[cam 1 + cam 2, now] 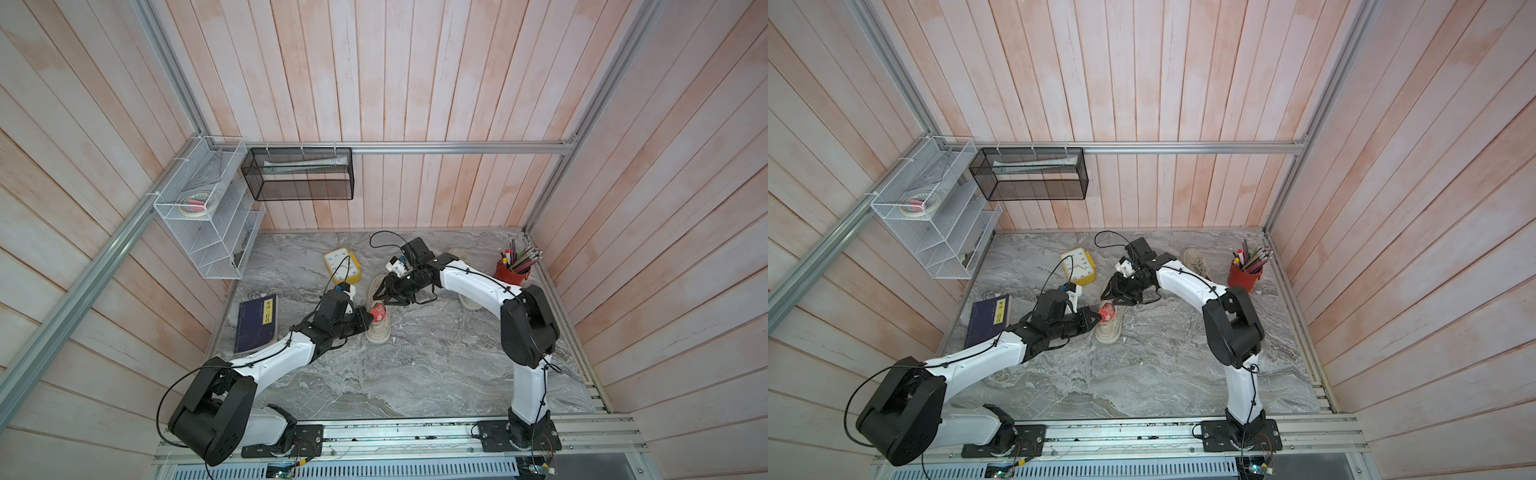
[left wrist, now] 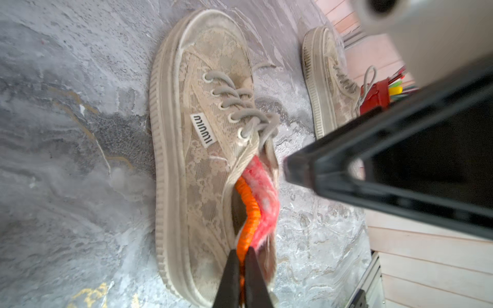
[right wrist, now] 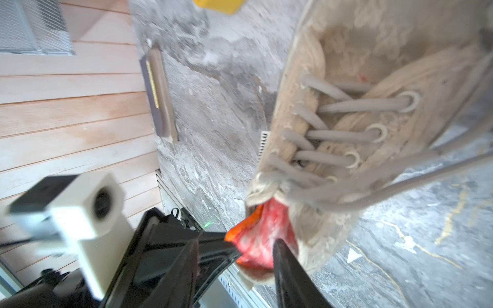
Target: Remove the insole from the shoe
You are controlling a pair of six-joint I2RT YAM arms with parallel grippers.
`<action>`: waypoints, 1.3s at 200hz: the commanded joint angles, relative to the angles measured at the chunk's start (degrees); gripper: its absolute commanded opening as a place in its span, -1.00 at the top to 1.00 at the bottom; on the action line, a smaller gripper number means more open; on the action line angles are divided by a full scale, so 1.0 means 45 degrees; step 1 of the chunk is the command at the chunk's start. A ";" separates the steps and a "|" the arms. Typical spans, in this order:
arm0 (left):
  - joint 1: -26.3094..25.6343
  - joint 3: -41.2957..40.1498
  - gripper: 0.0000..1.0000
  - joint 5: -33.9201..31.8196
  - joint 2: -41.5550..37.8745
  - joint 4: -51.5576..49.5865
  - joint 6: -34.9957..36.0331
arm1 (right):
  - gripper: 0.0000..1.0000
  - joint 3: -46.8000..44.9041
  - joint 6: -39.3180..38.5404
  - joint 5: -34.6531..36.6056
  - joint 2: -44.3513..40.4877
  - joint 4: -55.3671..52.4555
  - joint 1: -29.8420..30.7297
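A beige lace shoe (image 1: 380,330) (image 2: 202,160) lies on the marble table in both top views. A red and orange insole (image 1: 378,312) (image 2: 262,197) (image 3: 261,234) sticks up out of its heel opening. My left gripper (image 1: 368,318) (image 2: 241,253) is shut on the insole's orange edge, beside the heel. My right gripper (image 1: 388,300) (image 3: 237,244) hovers just above the shoe's opening, its jaws spread apart on either side of the raised insole and not clamping it.
A second beige shoe (image 1: 1196,262) lies behind the right arm, next to a red pencil cup (image 1: 513,270). A yellow clock (image 1: 341,266) and a blue book (image 1: 257,324) lie to the left. Wire racks (image 1: 208,216) hang on the walls.
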 commanded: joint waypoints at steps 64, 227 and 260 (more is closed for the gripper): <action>0.0041 -0.0168 1.00 0.0532 -0.0286 0.1459 -0.2110 | -0.18 -0.9034 -0.3415 0.8792 -0.5997 0.8607 0.3614; 0.0055 -0.0060 0.99 0.0425 -0.0628 0.1429 -0.2637 | -0.46 -0.8787 -0.2964 1.0808 -0.1981 0.9871 0.4047; 0.0087 0.0456 0.97 0.0055 -0.0803 0.0845 -0.2430 | -0.40 -0.9086 -0.3300 1.0709 -0.1847 0.9869 0.4010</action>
